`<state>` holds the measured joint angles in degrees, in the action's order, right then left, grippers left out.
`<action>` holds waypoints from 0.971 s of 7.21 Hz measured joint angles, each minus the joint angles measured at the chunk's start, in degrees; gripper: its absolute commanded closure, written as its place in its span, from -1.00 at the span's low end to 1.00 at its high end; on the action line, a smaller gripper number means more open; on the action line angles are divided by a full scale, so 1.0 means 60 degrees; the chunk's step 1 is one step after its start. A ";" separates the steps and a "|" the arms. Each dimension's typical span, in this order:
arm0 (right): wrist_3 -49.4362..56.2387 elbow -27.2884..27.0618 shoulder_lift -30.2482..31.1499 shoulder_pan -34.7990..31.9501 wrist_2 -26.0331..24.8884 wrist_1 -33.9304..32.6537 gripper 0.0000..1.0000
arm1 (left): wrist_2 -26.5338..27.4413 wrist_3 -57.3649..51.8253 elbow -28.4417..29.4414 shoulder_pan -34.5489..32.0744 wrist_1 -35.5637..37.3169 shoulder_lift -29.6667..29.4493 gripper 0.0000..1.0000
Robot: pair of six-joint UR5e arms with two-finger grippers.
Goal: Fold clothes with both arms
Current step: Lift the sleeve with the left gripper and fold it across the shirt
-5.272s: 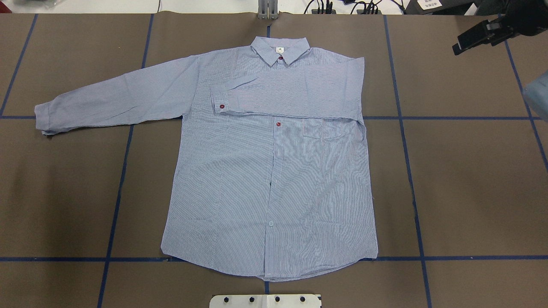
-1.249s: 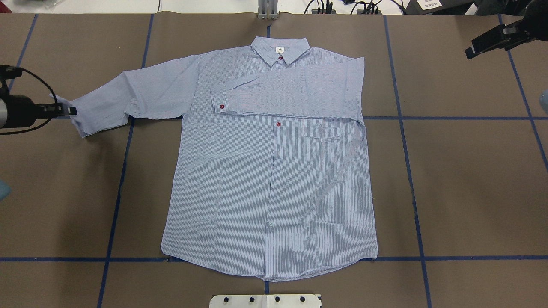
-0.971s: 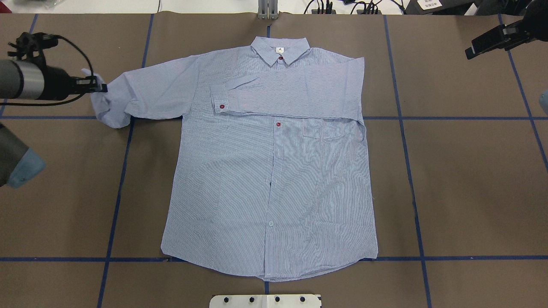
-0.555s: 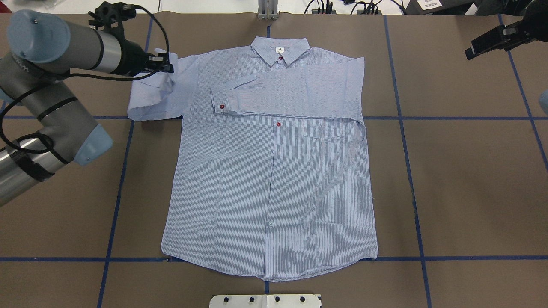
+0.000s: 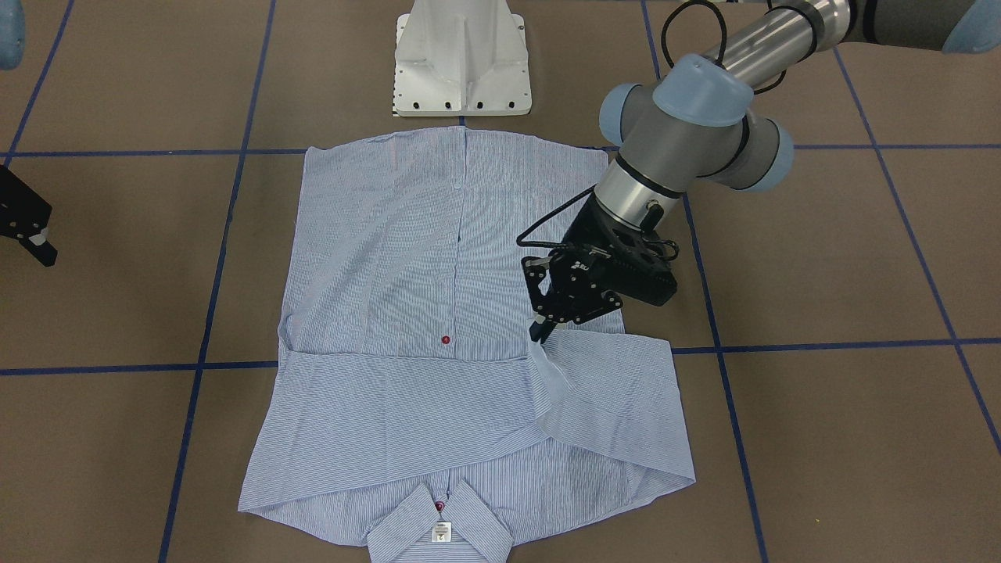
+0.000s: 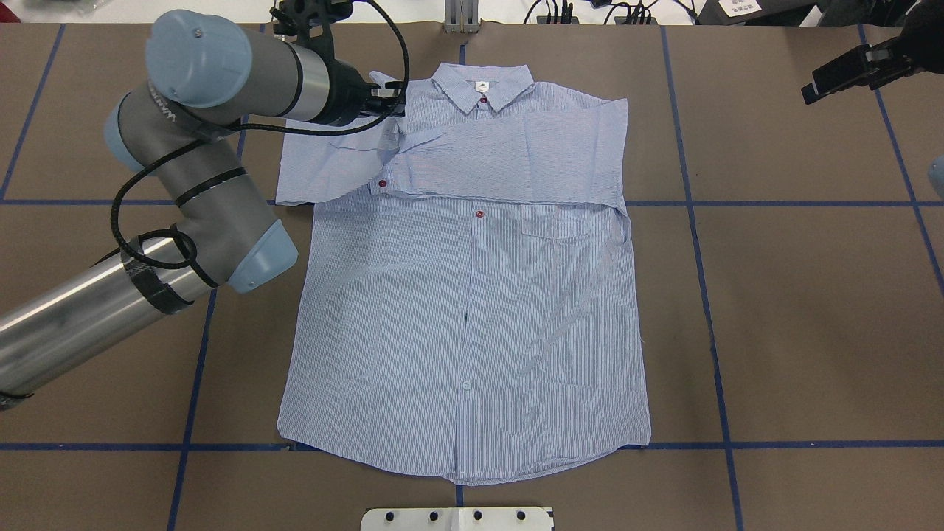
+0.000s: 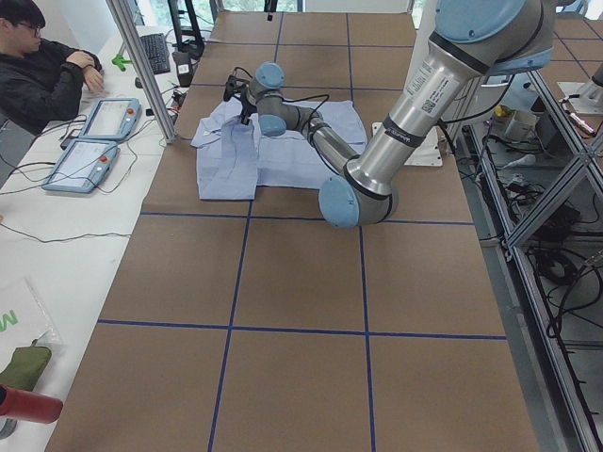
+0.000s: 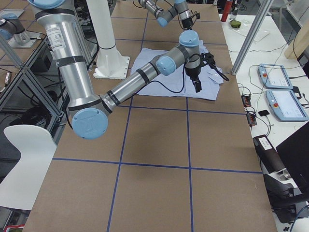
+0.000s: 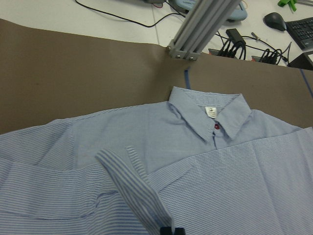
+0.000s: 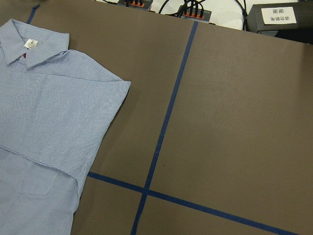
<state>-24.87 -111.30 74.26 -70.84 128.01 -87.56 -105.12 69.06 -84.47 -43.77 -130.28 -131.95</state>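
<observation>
Clamping the striped cuff [image 9: 132, 182], the black two-finger left end effector [image 5: 539, 333] is closed on one sleeve of the light-blue, white-striped button-up shirt [image 6: 472, 324], which lies flat, front up, on the brown counter [image 6: 811, 295]. The left wrist view shows the cuff band running into the tips; overhead, the silver-grey left arm [image 6: 221, 74] overlaps that sleeve. The right end effector [image 6: 815, 87] hangs well apart; its opening cannot be determined. A white pedestal base [image 5: 461, 62] stands near the hem.

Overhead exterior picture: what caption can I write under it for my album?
The left claw holds a sleeve over the shirt; the right claw hovers off to the side.
</observation>
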 measured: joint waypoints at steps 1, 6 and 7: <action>0.0000 0.0001 0.0009 0.0000 -0.0003 0.0002 -1.00 | 0.0215 0.0218 0.0248 0.0201 0.0000 -0.0327 1.00; -0.0010 0.0005 0.0016 -0.0001 -0.0006 -0.0003 -1.00 | 0.1154 0.0836 0.1149 0.1427 -0.0010 -0.1373 1.00; -0.0014 0.0010 0.0018 0.0000 -0.0006 -0.0008 -1.00 | 0.1286 0.0875 0.1546 0.1569 -0.0014 -0.1683 -0.44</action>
<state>-24.95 -111.24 74.37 -70.84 127.97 -87.61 -97.40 74.32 -75.19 -34.36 -130.36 -142.04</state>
